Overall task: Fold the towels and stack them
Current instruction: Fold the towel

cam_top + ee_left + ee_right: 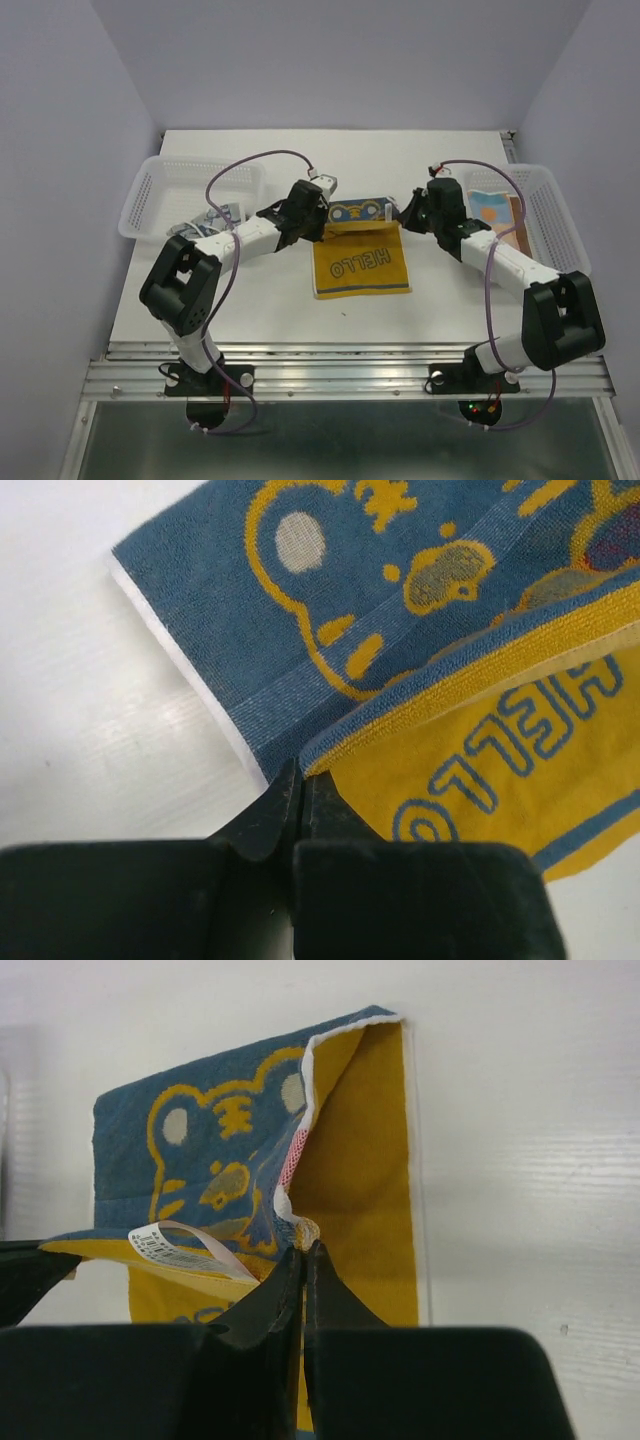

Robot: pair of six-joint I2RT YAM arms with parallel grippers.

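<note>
**One word legible: HELLO**

The yellow towel [362, 265] at mid-table carries "HELLO" in blue outlined capitals, upside down to the top camera; the left wrist view shows the same letters, partly cut off; a white care tag [175, 1250] at its edge bears print too small to read.

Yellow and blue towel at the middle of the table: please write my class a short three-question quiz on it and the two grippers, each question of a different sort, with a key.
1. What word is printed on the yellow side of the towel?
2. The right gripper is: A open above the towel; B shut on a corner of the towel; C shut on nothing.
3. True or false: the left gripper hangs open, clear of the towel.
Key: 1 HELLO; 2 B; 3 false, it is shut on the towel's edge.
</note>
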